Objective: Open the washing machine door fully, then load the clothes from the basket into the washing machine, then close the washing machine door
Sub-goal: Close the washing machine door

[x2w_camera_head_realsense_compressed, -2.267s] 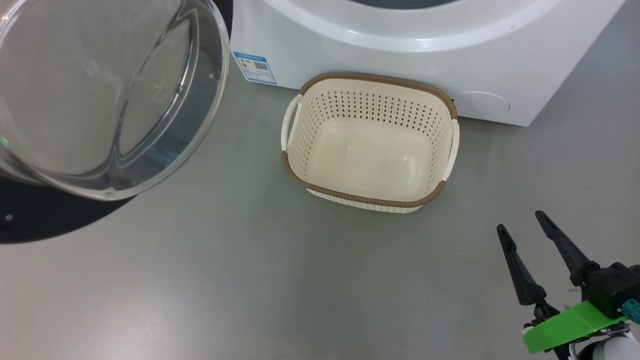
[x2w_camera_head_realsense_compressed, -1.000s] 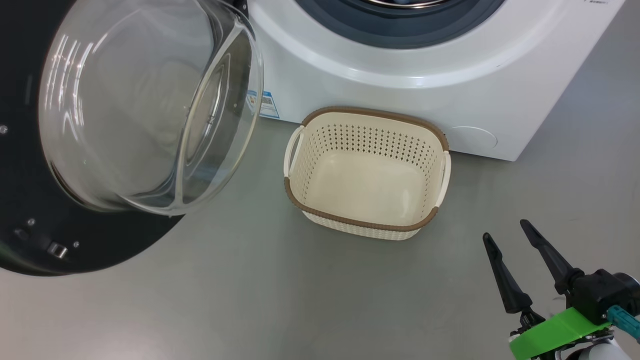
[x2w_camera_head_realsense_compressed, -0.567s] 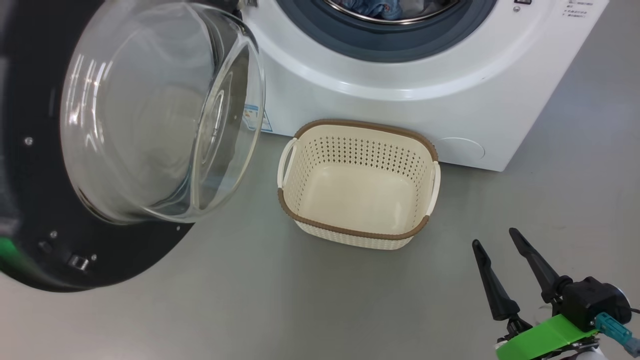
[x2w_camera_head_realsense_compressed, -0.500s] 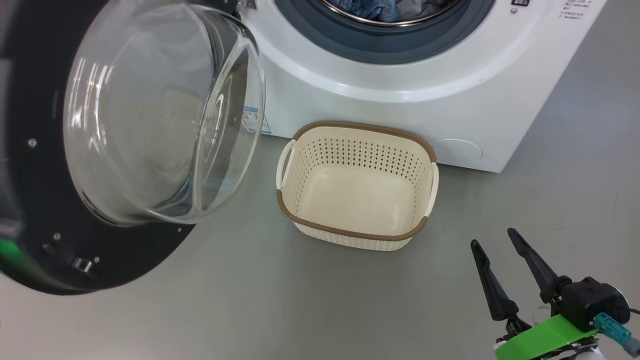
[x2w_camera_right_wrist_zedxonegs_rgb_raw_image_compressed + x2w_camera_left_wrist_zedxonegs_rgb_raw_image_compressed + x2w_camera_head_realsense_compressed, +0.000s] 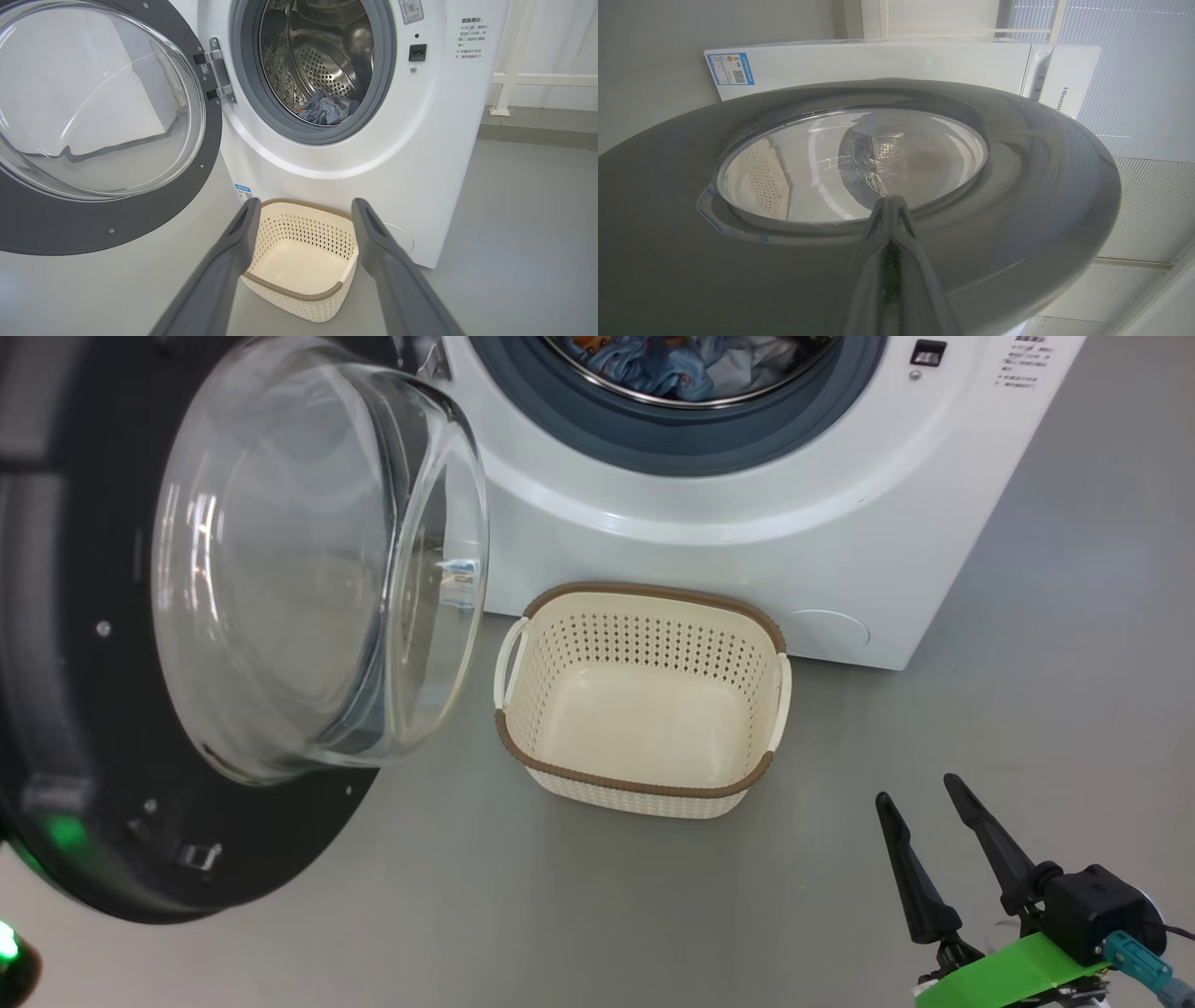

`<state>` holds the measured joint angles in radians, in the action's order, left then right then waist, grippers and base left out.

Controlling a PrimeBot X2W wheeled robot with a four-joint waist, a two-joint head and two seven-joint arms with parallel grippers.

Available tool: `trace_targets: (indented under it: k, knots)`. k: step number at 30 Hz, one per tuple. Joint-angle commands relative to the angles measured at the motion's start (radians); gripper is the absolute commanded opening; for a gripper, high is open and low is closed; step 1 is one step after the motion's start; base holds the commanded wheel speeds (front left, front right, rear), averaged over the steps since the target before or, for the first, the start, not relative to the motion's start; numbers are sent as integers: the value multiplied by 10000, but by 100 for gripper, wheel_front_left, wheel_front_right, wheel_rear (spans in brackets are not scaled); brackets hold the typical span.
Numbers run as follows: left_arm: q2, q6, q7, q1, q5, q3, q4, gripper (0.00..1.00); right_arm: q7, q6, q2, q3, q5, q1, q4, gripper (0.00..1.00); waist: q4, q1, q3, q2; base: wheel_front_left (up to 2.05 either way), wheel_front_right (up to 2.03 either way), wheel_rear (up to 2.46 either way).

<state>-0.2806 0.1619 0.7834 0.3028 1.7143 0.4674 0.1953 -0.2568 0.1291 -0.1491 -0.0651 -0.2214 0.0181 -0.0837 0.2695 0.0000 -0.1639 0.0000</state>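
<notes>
At the left of the scene, the large round washing machine door (image 5: 308, 579), glossy black rim around a bulging clear glass bowl, stands swung wide on its metal hinge. The light blue and white clothes (image 5: 653, 364) lie inside the steel drum of the big white front-loading washing machine (image 5: 709, 551), and the small cream perforated basket (image 5: 644, 597) with a brown rim sits empty just beside the machine's front. Closing the door looks like the step in hand. The left gripper (image 5: 889, 210), fingers pressed together on nothing, points at the door's outer face by the glass edge; whether it touches is unclear. A good push lands on the black rim far from the hinge and follows the door's arc rightward. The right gripper (image 5: 917, 789) hangs wide open and empty at the near right, well apart.
</notes>
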Motion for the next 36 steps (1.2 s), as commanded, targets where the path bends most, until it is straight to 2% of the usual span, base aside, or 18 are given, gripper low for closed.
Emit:
trace_targets:
  k: [1,20,36]
  knots:
    - [-233,89,196,-142,74,181,-569,0,-49,16,59,-177,-27,-51,227,100,-70,0,72,0,0,0,0]
    - [649,619,390,-861,230,-165,-2238,0,-49,16,444,-152,-74,-172,170,100,-438,0,352,0,0,0,0]
    - [1541,851,350,-846,64,-1093,-3089,0,-49,16,554,-174,-91,-312,161,100,-986,0,520,0,0,0,0]
